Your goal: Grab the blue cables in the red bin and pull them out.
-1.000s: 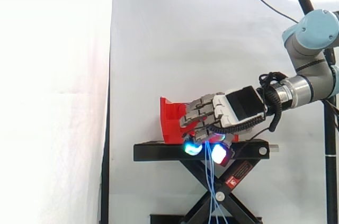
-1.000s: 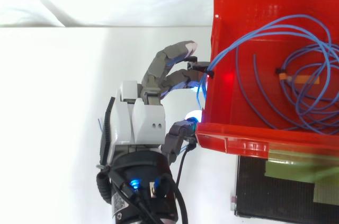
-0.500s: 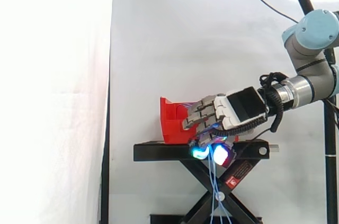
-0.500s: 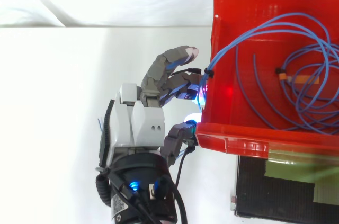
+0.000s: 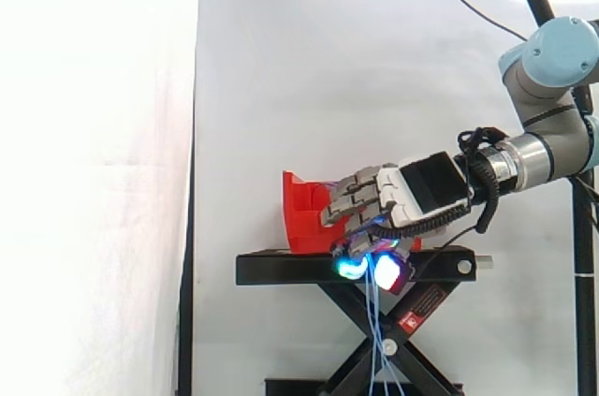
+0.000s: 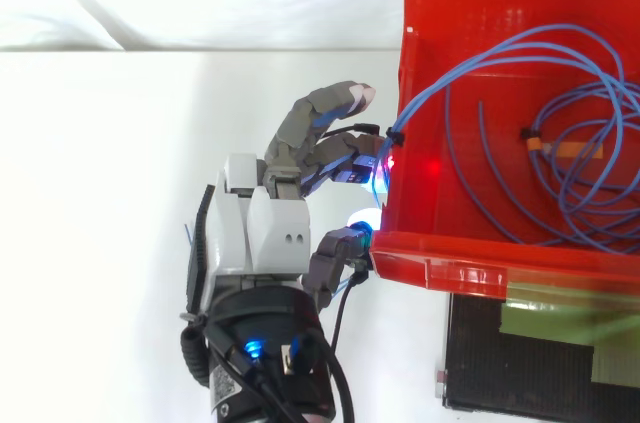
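Right now your hand (image 6: 265,233) sits just outside the red bin (image 6: 450,263), against its side wall near one corner, with the fingers curled in toward the plastic. In the top view a bundle of blue cables (image 6: 432,86) rises from the bin's floor, crosses the rim of that wall and ends at your curled fingertips (image 6: 372,158), so you are grasping those strands at the rim. Your thumb lies lower, touching the bin's outer corner. Most of the cable is inside the bin, lying in loose overlapping loops across its floor, with a small orange tag (image 6: 560,149) among them.

From the side you see the hand (image 5: 412,190) reaching level in from the right on the arm (image 5: 562,59), in front of the red bin (image 5: 301,213). The bin rests on the top plate of a black scissor stand (image 5: 281,270). Two pads (image 5: 352,268) glow low on the hand, one cyan and one white with magenta, level with that plate. Between them, thin blue strands (image 5: 375,316) hang straight down past the stand's crossed legs. A white curtain (image 5: 328,59) hangs behind everything.
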You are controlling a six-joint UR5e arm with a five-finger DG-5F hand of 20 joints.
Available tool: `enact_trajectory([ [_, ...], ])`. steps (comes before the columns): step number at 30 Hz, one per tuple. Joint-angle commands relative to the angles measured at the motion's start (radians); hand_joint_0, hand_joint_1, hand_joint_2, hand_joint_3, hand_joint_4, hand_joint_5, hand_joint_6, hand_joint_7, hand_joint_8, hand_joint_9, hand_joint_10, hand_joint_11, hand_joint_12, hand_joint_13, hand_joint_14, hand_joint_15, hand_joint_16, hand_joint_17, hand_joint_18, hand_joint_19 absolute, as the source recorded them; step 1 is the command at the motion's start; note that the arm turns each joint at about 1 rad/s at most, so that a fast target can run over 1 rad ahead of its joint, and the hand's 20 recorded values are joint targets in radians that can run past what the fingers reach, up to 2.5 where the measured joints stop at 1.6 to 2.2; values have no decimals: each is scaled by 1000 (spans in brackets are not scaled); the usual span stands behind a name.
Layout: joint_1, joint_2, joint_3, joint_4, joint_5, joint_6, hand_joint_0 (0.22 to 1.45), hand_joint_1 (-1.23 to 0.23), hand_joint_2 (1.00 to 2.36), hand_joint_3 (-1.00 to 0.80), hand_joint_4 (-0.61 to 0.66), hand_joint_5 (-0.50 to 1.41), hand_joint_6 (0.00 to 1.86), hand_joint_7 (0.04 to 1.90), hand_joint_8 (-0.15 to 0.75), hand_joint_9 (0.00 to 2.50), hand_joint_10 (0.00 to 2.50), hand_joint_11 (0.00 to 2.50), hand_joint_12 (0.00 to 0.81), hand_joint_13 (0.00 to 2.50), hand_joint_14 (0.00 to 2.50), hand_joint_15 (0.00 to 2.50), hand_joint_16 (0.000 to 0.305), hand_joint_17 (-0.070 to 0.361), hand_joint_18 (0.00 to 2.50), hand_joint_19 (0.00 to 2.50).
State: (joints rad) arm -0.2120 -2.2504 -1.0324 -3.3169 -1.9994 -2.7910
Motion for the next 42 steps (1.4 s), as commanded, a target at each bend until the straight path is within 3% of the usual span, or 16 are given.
enact_trajectory([
  [1,-1,0,0,0,-6,0,905,-858,1000,-1000,232,1022,6,721,323,963,26,674,318,680,19,501,42,95,541,616],
  [20,-9,0,0,10,-13,0,900,-857,1000,-1000,243,991,11,638,319,954,27,693,315,680,19,502,42,95,541,626],
  [42,-20,0,0,2,-18,-26,901,-855,1000,-1000,232,1021,7,711,319,944,23,631,314,684,19,506,42,95,539,626],
])
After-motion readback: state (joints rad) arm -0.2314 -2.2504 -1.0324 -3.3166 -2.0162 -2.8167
